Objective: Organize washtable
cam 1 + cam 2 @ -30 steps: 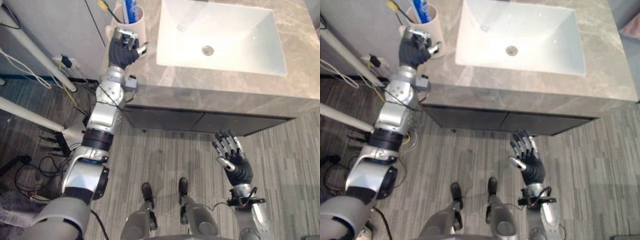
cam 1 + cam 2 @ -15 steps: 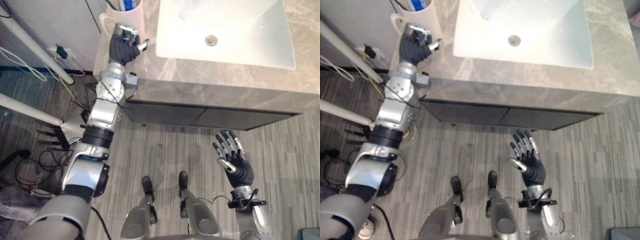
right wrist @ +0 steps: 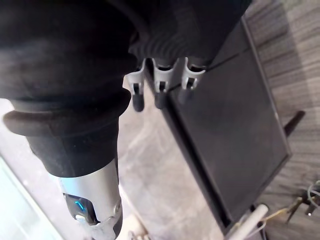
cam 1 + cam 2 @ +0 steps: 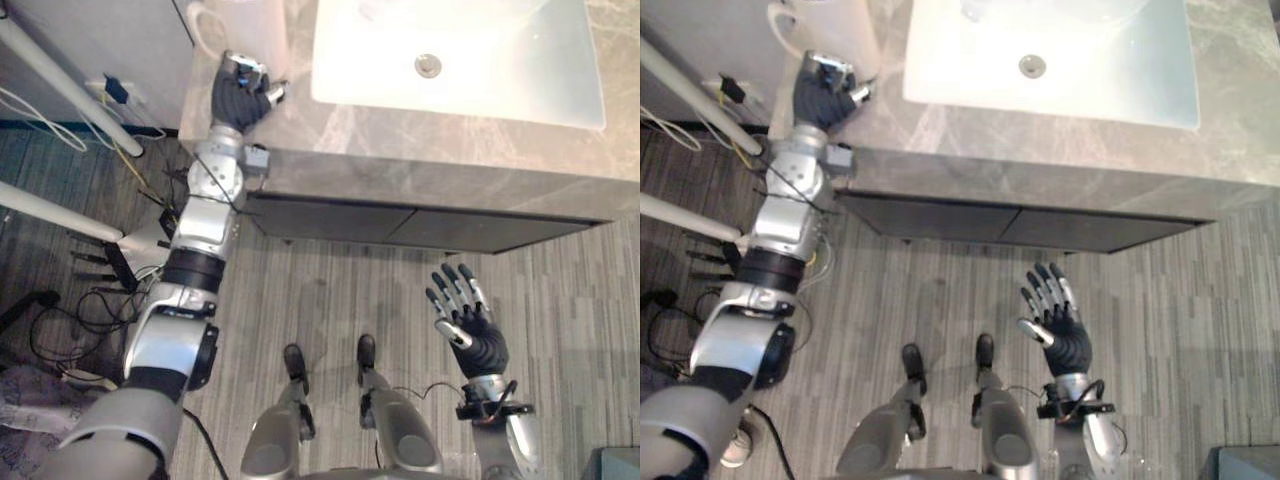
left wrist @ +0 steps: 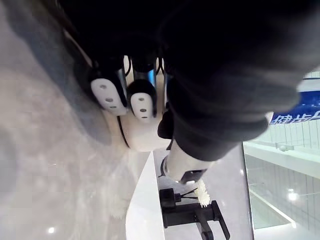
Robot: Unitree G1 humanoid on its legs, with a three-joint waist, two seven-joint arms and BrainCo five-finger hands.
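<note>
A white cup with a handle stands at the far left corner of the grey marble counter, cut off by the view's upper edge. My left hand rests on the counter's left end just in front of the cup, fingers curled, holding nothing. In the left wrist view the curled fingertips sit close before the cup's white wall. My right hand hangs open over the floor, well in front of the cabinet, with its fingers spread.
A white rectangular sink with a round drain fills the counter's middle. A dark cabinet front runs below the counter. White poles and cables stand on the floor to the left. A black faucet shows past the cup.
The camera has tilted, so the counter slid up in view. My left hand has moved down a little, staying close to the cup. The right hand has stayed put.
</note>
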